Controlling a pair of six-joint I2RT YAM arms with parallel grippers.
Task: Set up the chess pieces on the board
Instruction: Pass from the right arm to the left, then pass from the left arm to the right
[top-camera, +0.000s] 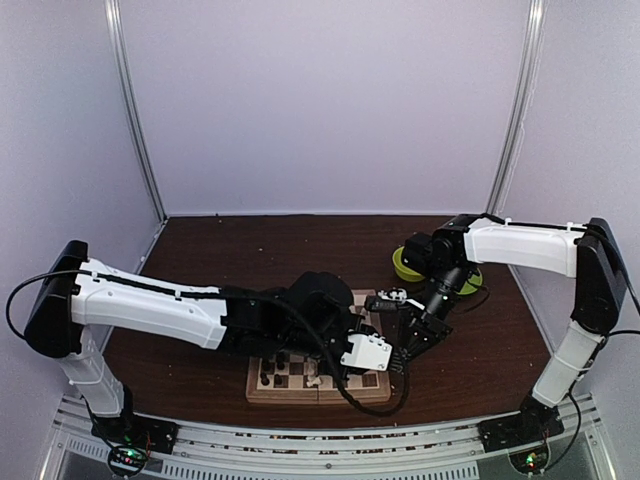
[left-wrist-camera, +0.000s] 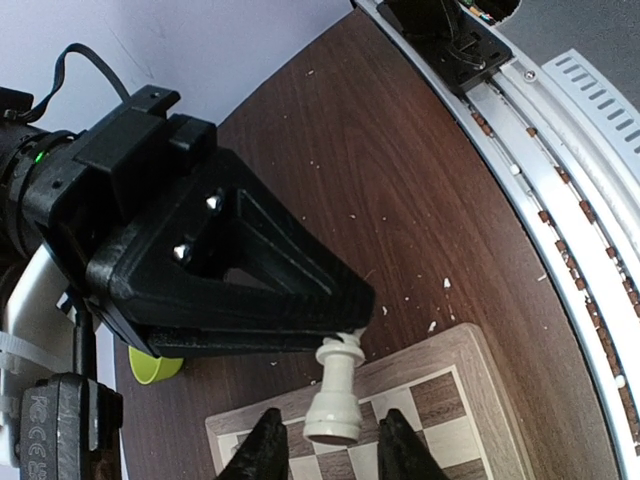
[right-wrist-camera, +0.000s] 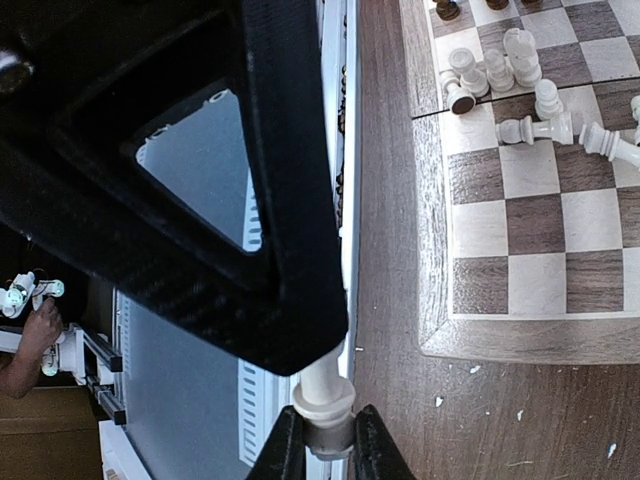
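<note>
You are looking at a dark wood-grain table (top-camera: 220, 250), and it is carrying three kinds of things directly. A checkered wooden chessboard (top-camera: 300, 397) is lying flat close to the table's near edge, about midway across. A lime-green dish (top-camera: 404, 263) is sitting behind the board, toward the right. Tiny white crumbs (left-wrist-camera: 433, 325) are lying scattered on the bare wood beside the board's corner.

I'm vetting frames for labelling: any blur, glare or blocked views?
Top external: even, glare-free; left arm covers much of the checkered wooden chessboard. Left wrist: cream-white chess piece sharp, black right gripper looms large. Right wrist: black left gripper blocks half.
</note>
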